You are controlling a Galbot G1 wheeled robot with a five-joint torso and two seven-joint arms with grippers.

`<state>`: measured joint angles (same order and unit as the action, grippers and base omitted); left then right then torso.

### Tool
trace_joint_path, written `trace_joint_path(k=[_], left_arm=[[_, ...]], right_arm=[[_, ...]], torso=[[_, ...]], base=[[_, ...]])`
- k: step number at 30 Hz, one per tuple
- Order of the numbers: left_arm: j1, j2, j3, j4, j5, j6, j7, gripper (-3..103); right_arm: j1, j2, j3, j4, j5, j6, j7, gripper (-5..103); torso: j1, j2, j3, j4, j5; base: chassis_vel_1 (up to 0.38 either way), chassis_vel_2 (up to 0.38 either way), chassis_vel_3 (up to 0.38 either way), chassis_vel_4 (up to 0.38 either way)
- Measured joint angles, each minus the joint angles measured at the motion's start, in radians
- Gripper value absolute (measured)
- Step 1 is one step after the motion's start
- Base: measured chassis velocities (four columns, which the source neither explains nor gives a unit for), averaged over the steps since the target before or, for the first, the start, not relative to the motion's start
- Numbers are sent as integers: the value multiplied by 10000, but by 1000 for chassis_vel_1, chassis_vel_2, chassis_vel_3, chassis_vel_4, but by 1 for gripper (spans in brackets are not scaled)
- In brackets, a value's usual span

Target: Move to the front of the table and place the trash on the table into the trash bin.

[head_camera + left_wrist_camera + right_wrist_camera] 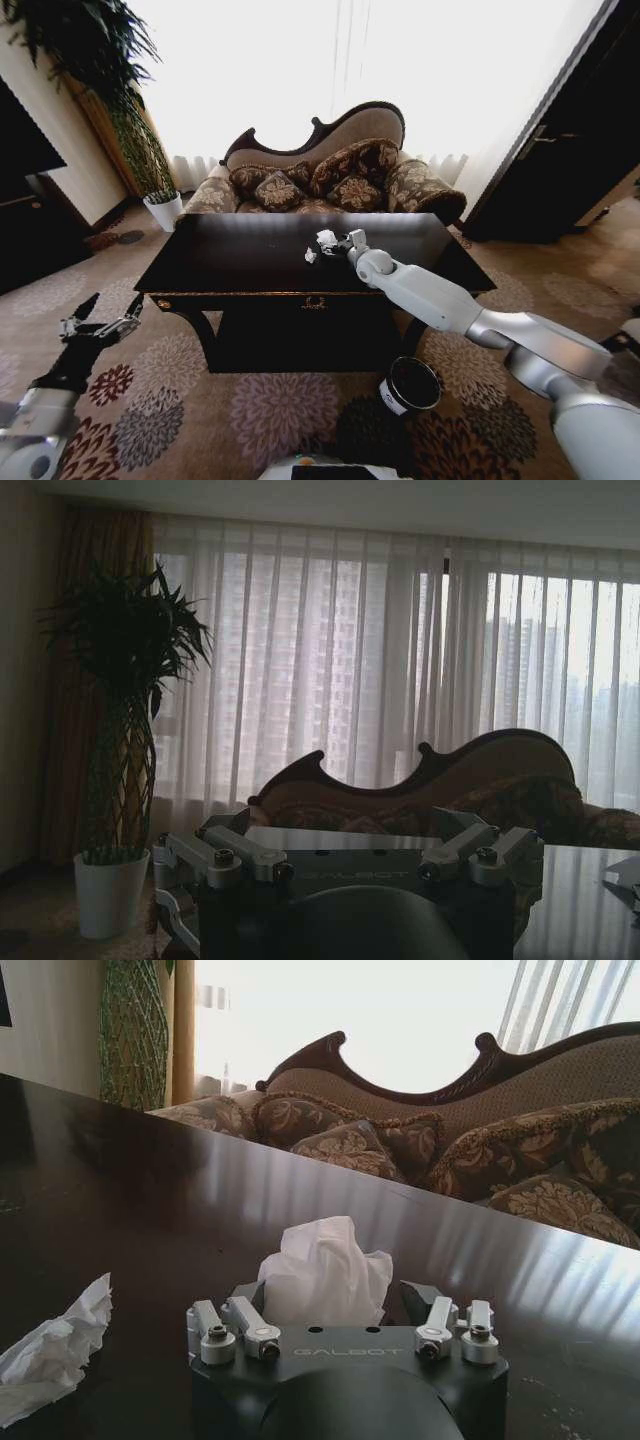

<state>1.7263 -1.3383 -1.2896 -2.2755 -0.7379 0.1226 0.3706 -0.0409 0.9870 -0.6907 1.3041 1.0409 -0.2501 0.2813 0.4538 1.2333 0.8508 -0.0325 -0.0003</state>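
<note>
The dark glossy table [230, 255] stands straight ahead. My right arm reaches over its middle, and the right gripper [336, 241] [330, 1295] is open with its fingers on either side of a white paper ball [326, 238] [325, 1268] resting on the tabletop [150, 1190]. A second crumpled paper ball [311, 255] [55, 1355] lies just beside it. The small black trash bin [410, 385] with a white label sits on the carpet by the table's front right leg. My left gripper [105, 318] [345, 845] is held open and empty, above table height at the table's left.
An ornate sofa [330, 180] with patterned cushions stands behind the table. A white plant pot [163, 210] [110, 890] sits at the back left, a black cabinet [25, 200] along the left wall, and a dark door [570, 150] at the right. Patterned carpet covers the floor.
</note>
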Motion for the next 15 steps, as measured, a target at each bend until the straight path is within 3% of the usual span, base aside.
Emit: trace_joint_path(k=[7,8,10,12,15], left_arm=[[65,-97,-3,-119,10,-16,11,100],[65,-97,-3,-119,10,-16,11,100],[80,-122,-3,-151,22,-17,12,100],[85,-130,-2,-166,26,-17,12,100],[111,-175,11,-208,56,-17,13,100]], right_arm=[[-76,-97,44,127,7,87,-142,46],[-76,-97,44,127,7,87,-142,46],[-98,-144,78,166,12,105,-184,35],[-113,-164,94,185,14,111,-200,35],[-197,-258,216,342,57,149,-236,19]], torso=[[1,0,0,0,1],[1,0,0,0,1],[0,0,1,0,1],[1,0,1,0,1],[1,0,1,0,1]], base=[[0,0,0,0],[0,0,0,0],[0,0,0,0],[0,0,0,0],[0,0,0,0]])
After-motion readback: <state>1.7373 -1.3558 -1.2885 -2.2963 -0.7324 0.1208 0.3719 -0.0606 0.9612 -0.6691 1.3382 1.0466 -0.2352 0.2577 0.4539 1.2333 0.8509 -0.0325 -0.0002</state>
